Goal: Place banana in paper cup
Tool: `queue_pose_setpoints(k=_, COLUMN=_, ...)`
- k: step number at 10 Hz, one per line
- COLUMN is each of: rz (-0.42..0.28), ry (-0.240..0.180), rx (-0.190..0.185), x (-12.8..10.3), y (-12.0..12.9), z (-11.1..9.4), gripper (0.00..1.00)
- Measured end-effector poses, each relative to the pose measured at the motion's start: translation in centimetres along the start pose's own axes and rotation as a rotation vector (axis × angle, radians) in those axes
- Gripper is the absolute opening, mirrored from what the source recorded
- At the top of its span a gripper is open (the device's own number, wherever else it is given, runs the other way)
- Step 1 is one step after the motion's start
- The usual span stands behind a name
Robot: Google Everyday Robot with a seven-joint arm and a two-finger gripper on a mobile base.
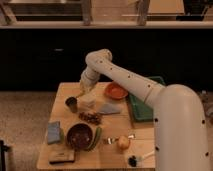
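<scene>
The banana [80, 93] is a small pale-yellow piece at the tip of my gripper [83, 90], near the table's far left. My gripper hangs from the white arm [125, 75] and is shut on the banana. It holds the banana just above and to the right of the small dark paper cup [71, 103], which stands upright on the wooden table [115, 125]. The banana is outside the cup, close to its rim.
A white box [88, 102] stands right of the cup. An orange plate [115, 91] and a green tray [142, 107] lie to the right. Nearer are a brown bowl [79, 135], a green vegetable [95, 138], a blue sponge [54, 132] and a yellow-orange fruit [123, 143].
</scene>
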Motion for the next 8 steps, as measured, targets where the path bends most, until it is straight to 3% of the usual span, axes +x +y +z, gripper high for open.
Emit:
queue_pose_setpoints(k=3, rz=-0.079, ry=-0.043, rx=-0.098, x=0.5, y=0.5, z=0.2, gripper=0.0)
queue_pose_setpoints(k=8, rz=-0.094, ry=-0.056, rx=-0.156, x=1.6, y=1.6, z=0.2, gripper=0.0)
